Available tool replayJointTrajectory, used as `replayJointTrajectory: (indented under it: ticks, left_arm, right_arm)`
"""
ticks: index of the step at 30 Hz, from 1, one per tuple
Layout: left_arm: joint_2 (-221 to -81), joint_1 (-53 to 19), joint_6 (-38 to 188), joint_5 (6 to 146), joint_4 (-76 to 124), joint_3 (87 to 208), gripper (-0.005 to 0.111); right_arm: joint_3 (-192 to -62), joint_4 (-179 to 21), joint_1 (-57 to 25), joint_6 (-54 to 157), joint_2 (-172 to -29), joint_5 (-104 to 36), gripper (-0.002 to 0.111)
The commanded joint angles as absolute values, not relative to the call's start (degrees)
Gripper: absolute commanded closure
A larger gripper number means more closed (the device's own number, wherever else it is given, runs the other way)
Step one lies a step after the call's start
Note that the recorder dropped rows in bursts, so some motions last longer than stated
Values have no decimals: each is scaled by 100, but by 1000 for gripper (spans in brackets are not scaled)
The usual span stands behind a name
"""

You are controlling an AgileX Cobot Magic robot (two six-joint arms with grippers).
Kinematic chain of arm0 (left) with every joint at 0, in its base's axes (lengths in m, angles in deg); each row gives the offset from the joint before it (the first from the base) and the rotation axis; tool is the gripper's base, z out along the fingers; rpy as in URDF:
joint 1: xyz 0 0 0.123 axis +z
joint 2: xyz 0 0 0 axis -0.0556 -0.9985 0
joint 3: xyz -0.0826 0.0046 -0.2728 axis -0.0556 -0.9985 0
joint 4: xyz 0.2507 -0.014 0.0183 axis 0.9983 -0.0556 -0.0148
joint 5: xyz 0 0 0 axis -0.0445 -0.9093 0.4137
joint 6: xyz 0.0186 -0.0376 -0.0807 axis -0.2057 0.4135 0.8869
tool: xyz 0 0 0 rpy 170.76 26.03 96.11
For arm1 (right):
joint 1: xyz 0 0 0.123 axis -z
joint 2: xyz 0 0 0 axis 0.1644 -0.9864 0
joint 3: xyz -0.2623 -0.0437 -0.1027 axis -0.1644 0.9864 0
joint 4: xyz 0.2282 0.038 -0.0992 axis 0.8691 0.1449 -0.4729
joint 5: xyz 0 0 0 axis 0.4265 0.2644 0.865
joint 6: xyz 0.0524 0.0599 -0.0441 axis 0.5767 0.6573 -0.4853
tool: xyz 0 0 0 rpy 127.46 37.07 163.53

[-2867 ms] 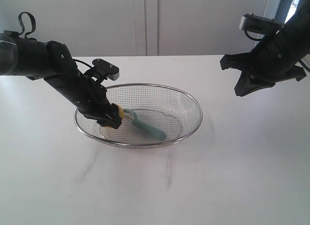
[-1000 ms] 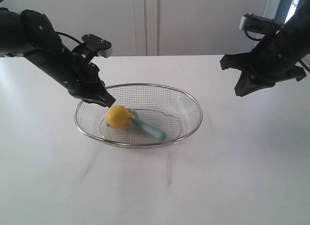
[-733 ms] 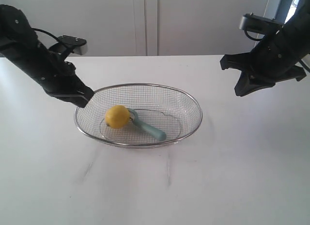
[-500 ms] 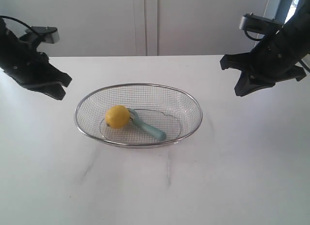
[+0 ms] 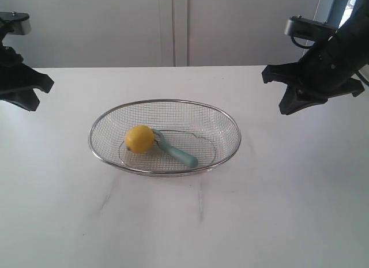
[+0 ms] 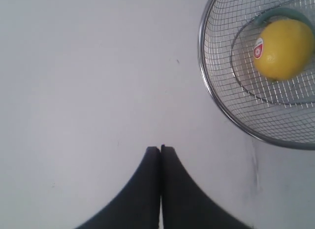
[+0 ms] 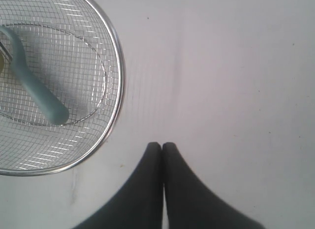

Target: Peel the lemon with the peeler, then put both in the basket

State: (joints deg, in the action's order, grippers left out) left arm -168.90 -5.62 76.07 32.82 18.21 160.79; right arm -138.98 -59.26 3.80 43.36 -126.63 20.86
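Note:
The yellow lemon (image 5: pixel 139 139) lies in the silver wire-mesh basket (image 5: pixel 225 119), and a small sticker shows on the lemon (image 6: pixel 282 49) in the left wrist view. Beside it in the basket rests the teal-handled peeler (image 5: pixel 180 153), its head against the lemon; its handle (image 7: pixel 34 83) shows in the right wrist view. My left gripper (image 5: pixel 29 102) hangs shut and empty above the table at the far left, well clear of the basket (image 6: pixel 222 108). High at the right, my right gripper (image 5: pixel 287 109) is shut and empty, away from the basket (image 7: pixel 118 66).
The basket stands mid-table on a white tabletop (image 5: pixel 259 210). A pale wall with panel seams (image 5: pixel 173 26) rises behind the table's far edge.
My left gripper has let go of the lemon in the basket, shut, and drawn back up and far to the left. The right arm has stayed still.

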Motion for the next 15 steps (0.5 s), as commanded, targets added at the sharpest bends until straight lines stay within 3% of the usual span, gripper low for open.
replayJointTrajectory:
  ticks: [1,15]
  left_arm:
    - [-16497,-551,7905,3154,2001,15810,107]
    - [-16027,-551,7939,3146,2001,15469,107]
  right_arm:
    - [-13872,-5942,430,4325,-12616,2063,108]
    - [-13872,-6632,430,4756,-12605,2389,108]
